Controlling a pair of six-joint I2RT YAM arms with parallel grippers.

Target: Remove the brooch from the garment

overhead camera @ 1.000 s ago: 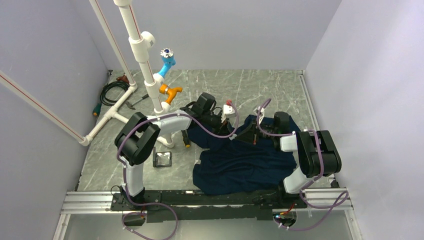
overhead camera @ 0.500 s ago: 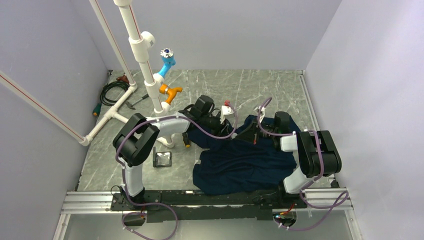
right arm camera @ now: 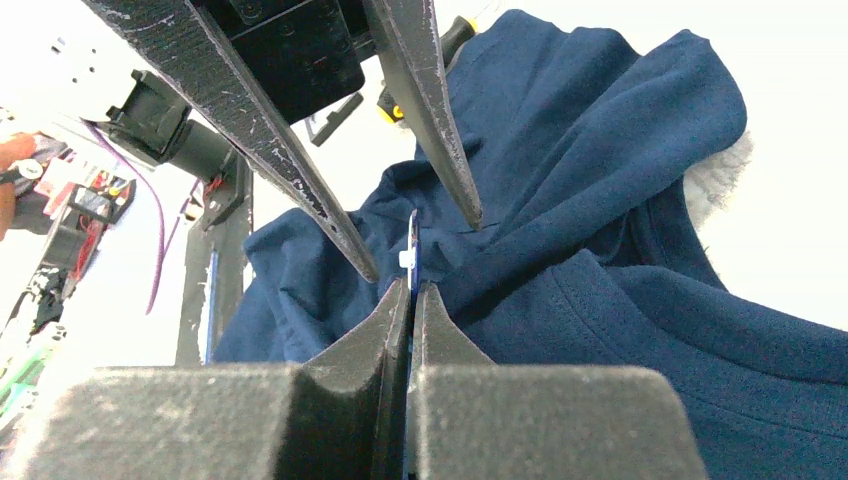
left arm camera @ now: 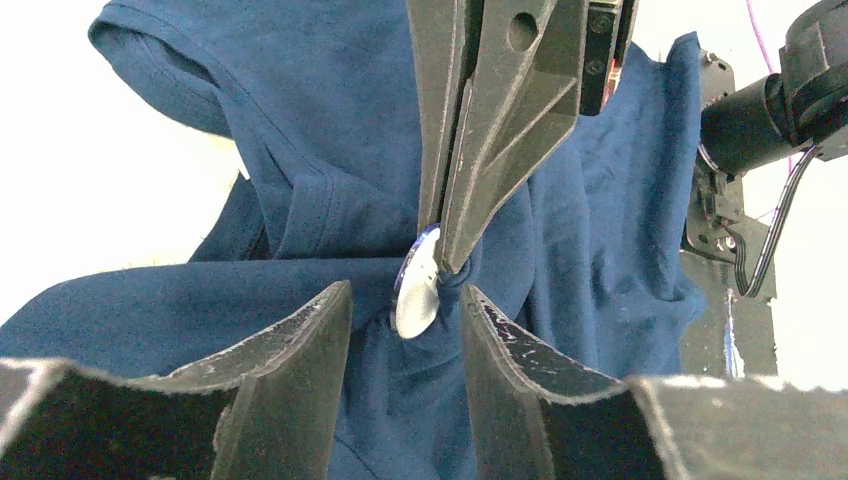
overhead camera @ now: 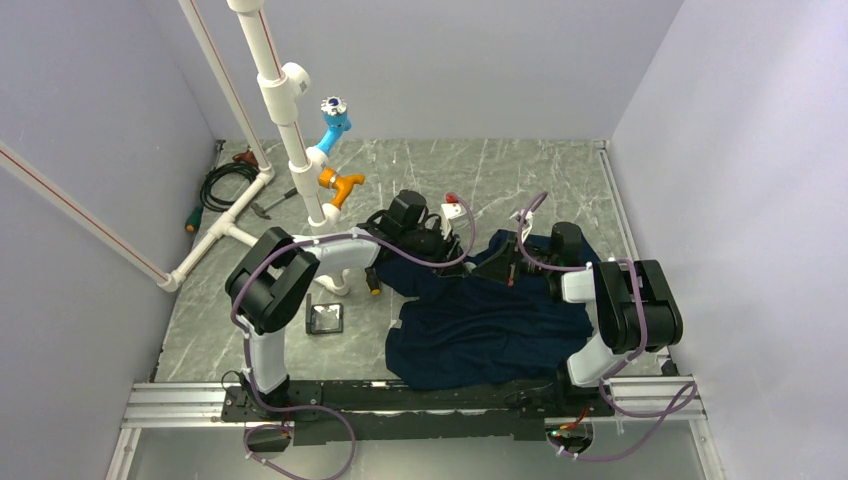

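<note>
The right gripper [right arm camera: 410,292] fills the foreground, its two dark fingers pressed flat together. At their tips stands the brooch [right arm camera: 412,235], seen edge-on as a thin blue line with a small white tab on its left; whether the tips pinch it or the cloth cannot be told. The left gripper [right arm camera: 423,248] reaches down from above, fingers spread either side of the brooch. The navy garment [right arm camera: 600,200] lies bunched behind.

The left arm [overhead camera: 330,250] and the right arm [overhead camera: 620,300] both reach forward and bend in, so their tips meet in the middle. The left pincer [left arm camera: 405,290] has its two fingers apart. The right pincer [right arm camera: 410,290] is squeezed tight — its fingers press flat together.
</note>
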